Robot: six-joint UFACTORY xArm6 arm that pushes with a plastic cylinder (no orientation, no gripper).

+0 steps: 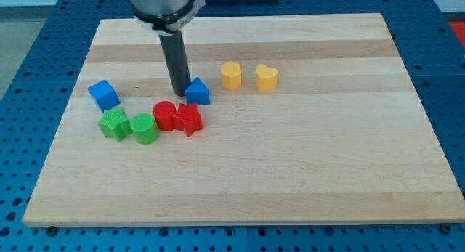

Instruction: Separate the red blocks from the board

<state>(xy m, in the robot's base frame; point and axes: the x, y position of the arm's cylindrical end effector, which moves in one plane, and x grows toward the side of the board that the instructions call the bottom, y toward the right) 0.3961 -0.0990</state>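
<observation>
Two red blocks lie left of the board's middle: a red cylinder and a red star, touching each other. My tip stands just above them in the view, a short gap from the red cylinder, and close against the left side of a blue triangular block. The rod rises from there to the arm's head at the view's top.
A green cylinder touches the red cylinder's left side, with a green star beside it. A blue cube lies further left. A yellow hexagon and a yellow heart lie right of the tip. The wooden board sits on a blue perforated table.
</observation>
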